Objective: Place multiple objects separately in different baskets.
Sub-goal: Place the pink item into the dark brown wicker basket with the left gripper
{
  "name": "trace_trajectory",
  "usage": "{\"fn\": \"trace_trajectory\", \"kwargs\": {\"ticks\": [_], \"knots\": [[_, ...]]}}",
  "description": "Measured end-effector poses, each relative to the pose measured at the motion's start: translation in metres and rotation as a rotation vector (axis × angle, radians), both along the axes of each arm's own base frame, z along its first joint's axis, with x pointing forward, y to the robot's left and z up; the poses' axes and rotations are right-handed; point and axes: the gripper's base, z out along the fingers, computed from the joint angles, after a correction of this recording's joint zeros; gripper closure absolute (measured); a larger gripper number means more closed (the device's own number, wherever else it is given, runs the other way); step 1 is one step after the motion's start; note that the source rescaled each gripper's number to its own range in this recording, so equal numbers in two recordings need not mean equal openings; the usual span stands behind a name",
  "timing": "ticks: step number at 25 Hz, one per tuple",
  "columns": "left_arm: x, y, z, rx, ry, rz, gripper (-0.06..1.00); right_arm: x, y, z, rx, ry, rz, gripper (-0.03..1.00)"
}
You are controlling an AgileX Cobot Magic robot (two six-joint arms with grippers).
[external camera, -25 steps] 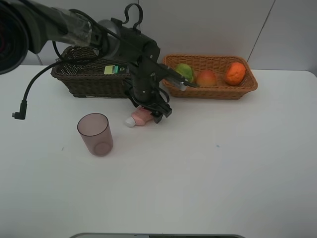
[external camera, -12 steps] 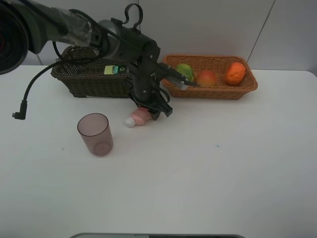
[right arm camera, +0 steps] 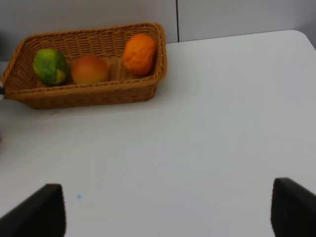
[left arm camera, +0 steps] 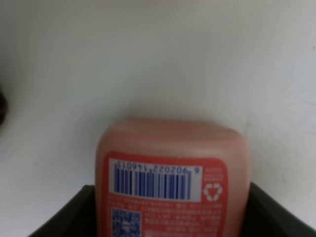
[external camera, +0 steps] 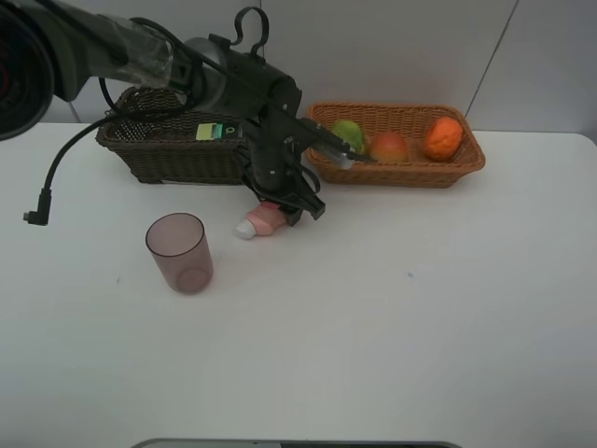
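A small pink bottle [external camera: 264, 221] lies on the white table in front of the dark brown basket [external camera: 159, 154]. My left gripper [external camera: 283, 207] is down on it, with dark fingers [left arm camera: 64, 219] tight against both sides of the bottle [left arm camera: 173, 173]. The dark green pump bottle [external camera: 216, 132] lies in the dark basket. The light tan basket [external camera: 401, 175] holds the green fruit [external camera: 348, 135], the peach-like fruit [external camera: 389, 147] and the orange [external camera: 443, 137]. The mauve cup [external camera: 179, 252] stands upright at front left. My right gripper [right arm camera: 165, 217] is open and empty over bare table.
A black cable with a plug [external camera: 35, 217] trails over the table's left side. The right wrist view shows the tan basket [right arm camera: 89, 96] with the green fruit [right arm camera: 50, 66], the peach-like fruit [right arm camera: 89, 69] and the orange [right arm camera: 139, 54].
My left gripper has closed on the pink bottle. The bottle has barely moved. Nothing else differs.
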Motion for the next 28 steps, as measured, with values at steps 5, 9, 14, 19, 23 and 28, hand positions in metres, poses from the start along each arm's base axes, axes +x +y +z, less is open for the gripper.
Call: {"fn": "trace_trajectory", "kwargs": {"ticks": [5,9,14,19,23,28], "knots": [[0.000,0.000,0.000,-0.001,-0.001,0.000,0.29,0.000,0.000,0.000,0.000,0.000,0.000,0.19],[0.000,0.000,0.000,-0.001,0.000,0.000,0.29,0.000,0.000,0.000,0.000,0.000,0.000,0.19],[0.000,0.000,0.000,0.000,0.000,-0.003,0.29,0.000,0.000,0.000,0.000,0.000,0.000,0.19],[-0.002,0.002,0.023,0.005,-0.013,-0.042,0.29,0.000,0.000,0.000,0.000,0.000,0.000,0.19],[-0.006,0.005,0.064,-0.012,-0.060,-0.100,0.29,0.000,0.000,0.000,0.000,0.000,0.000,0.19],[-0.012,0.012,0.098,0.007,-0.087,-0.206,0.29,0.000,0.000,0.000,0.000,0.000,0.000,0.19]]}}
